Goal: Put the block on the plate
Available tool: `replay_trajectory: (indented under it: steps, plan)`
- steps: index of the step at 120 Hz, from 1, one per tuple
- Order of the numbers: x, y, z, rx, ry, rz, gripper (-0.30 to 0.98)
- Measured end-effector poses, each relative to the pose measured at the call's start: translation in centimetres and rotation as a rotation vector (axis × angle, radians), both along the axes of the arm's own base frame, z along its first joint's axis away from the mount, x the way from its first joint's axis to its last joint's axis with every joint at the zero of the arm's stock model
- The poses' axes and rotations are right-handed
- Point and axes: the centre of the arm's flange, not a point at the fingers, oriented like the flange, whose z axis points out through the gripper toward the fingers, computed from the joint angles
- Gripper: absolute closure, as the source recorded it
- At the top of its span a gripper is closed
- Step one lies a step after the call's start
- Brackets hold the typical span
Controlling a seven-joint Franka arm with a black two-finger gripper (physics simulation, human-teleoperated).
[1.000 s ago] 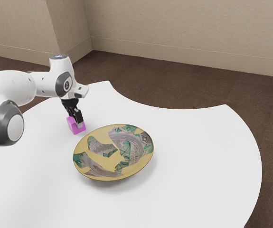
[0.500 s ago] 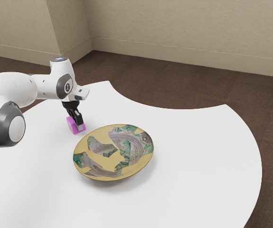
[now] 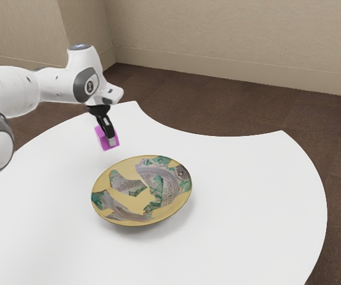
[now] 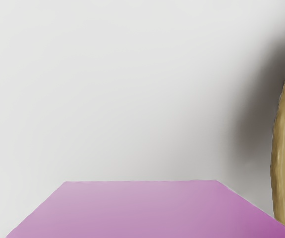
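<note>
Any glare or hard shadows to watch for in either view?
Exterior view: even light, no strong glare on the table, a soft grey shadow under the plate; wrist view: a darker, soft-edged shadow beside the plate, the block pale, deepening to magenta at one corner.
</note>
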Motion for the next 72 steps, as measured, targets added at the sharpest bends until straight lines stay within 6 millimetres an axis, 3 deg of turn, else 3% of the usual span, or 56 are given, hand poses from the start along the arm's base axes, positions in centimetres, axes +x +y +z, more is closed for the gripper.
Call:
replay_trajectory:
  steps: [12, 20, 49, 72]
  plan:
    - [-1.4, -4.2, 2.1, -0.015, -0.004, -0.052, 0.31]
    - [-2.6, -6.0, 2.2, -0.03, 0.012, -0.071, 0.31]
    - [-5.3, -13.0, -0.3, -0.098, 0.084, -0.156, 0.31]
    - [-6.3, -14.8, -3.9, -0.114, 0.145, -0.177, 0.3]
